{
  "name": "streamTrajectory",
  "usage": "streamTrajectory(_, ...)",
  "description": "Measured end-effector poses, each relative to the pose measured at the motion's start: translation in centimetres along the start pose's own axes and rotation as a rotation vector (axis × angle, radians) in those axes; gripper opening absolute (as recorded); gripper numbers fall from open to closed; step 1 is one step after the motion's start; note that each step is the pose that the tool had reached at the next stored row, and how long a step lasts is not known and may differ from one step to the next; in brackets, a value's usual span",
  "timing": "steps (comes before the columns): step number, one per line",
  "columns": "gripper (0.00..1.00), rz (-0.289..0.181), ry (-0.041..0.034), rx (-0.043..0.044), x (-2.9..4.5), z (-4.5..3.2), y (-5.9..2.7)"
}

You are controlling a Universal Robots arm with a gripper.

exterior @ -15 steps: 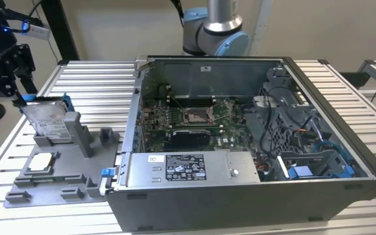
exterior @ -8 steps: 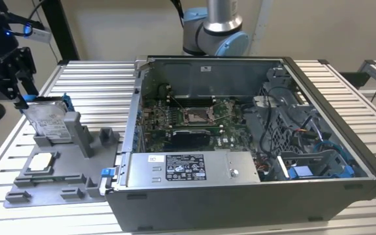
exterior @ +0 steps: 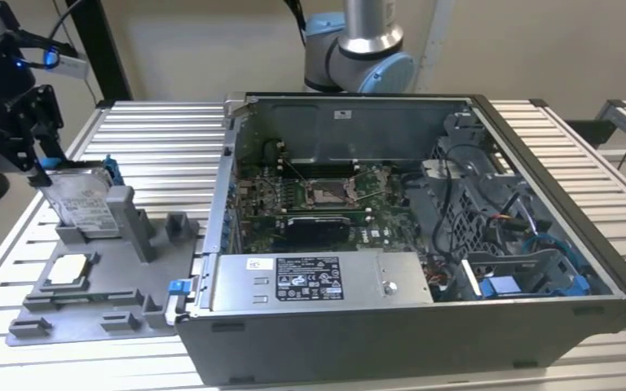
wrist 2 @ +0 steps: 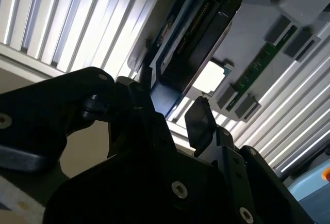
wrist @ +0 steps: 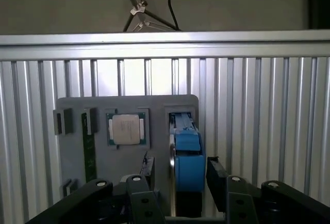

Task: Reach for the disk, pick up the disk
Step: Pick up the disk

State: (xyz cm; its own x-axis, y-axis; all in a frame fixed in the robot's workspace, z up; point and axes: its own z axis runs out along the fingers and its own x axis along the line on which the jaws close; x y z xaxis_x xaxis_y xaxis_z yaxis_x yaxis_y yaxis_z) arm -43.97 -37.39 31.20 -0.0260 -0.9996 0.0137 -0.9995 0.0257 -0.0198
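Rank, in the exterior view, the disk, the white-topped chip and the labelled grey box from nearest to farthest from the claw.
1. Disk, upright, right beside the claw.
2. Chip, flat on the grey fixture.
3. Labelled grey box, inside the computer case.

The flat rectangular silver-grey metal disk (exterior: 82, 195) has a dull sheen, its white label (exterior: 89, 215) looks like matt paper, and the blue plastic bracket (wrist: 188, 154) framing it is smooth and faintly glossy. The moulded grey plastic holder plate (exterior: 85, 314) is matt, while the ribbed bare-metal table (exterior: 160, 138) shines bright along its slats. The black gripper (wrist: 181, 171) is matt with small shiny metal screw heads (wrist 2: 178, 189), and the dark grey open computer case (exterior: 400, 346) looks like painted sheet metal with a satin finish.
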Motion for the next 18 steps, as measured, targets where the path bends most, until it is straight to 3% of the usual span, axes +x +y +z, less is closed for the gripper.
streamTrajectory(18, 1.0, -0.022, -0.0005, 0.0008, -0.08, 2.82, -0.14)
